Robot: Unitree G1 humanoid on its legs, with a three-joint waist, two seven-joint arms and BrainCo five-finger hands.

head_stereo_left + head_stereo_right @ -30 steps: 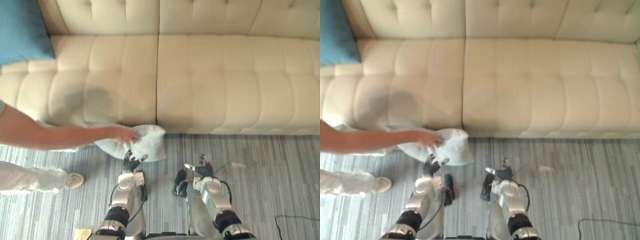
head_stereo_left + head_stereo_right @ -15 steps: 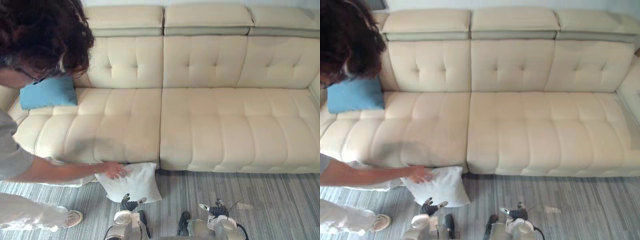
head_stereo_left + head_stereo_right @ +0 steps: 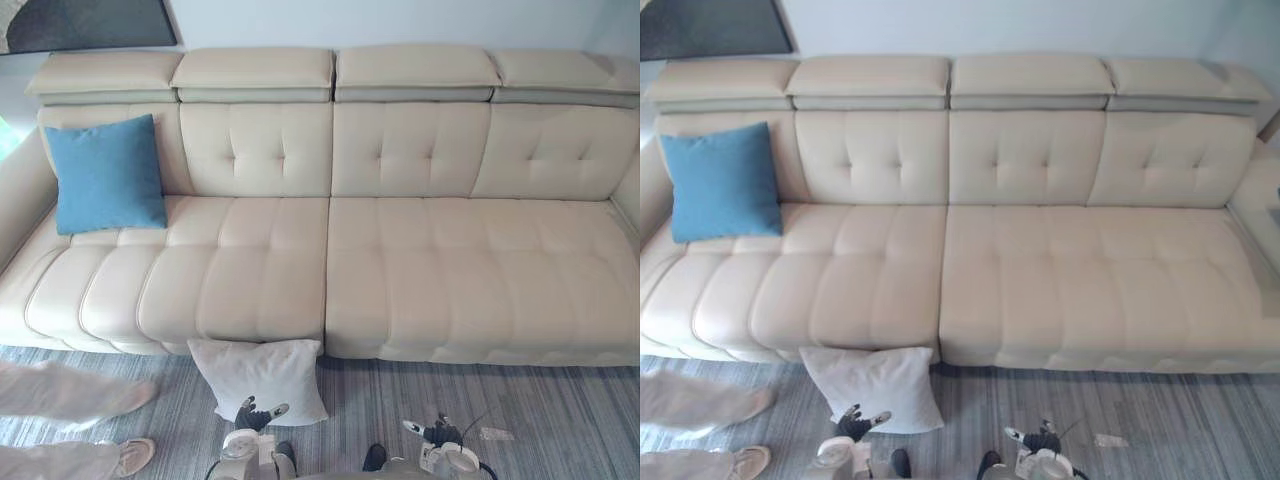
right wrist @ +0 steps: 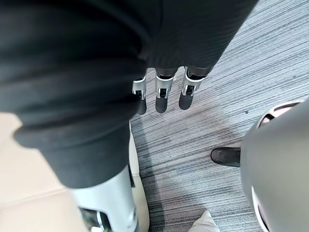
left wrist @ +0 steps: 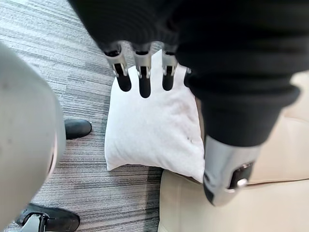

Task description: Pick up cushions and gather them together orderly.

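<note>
A white cushion (image 3: 262, 378) lies on the striped carpet, leaning against the front of the cream sofa (image 3: 420, 270). A blue cushion (image 3: 106, 173) stands upright at the sofa's left end, against the backrest. My left hand (image 3: 255, 413) hovers just in front of the white cushion's near edge, apart from it. In the left wrist view its fingers (image 5: 144, 79) are straight and hold nothing, with the white cushion (image 5: 154, 125) past them. My right hand (image 3: 432, 433) hangs over bare carpet to the right, its fingers (image 4: 164, 94) relaxed and empty.
A person's legs (image 3: 70, 390) and one shoe (image 3: 130, 455) are on the carpet at the lower left, close to the white cushion. The sofa's seat (image 3: 1090, 280) is bare apart from the blue cushion. Grey striped carpet (image 3: 560, 410) runs along the sofa's front.
The camera has tilted up, bringing the whole sofa into view. The person has let go of the white cushion and pulled back to the left. My hands have stayed low.
</note>
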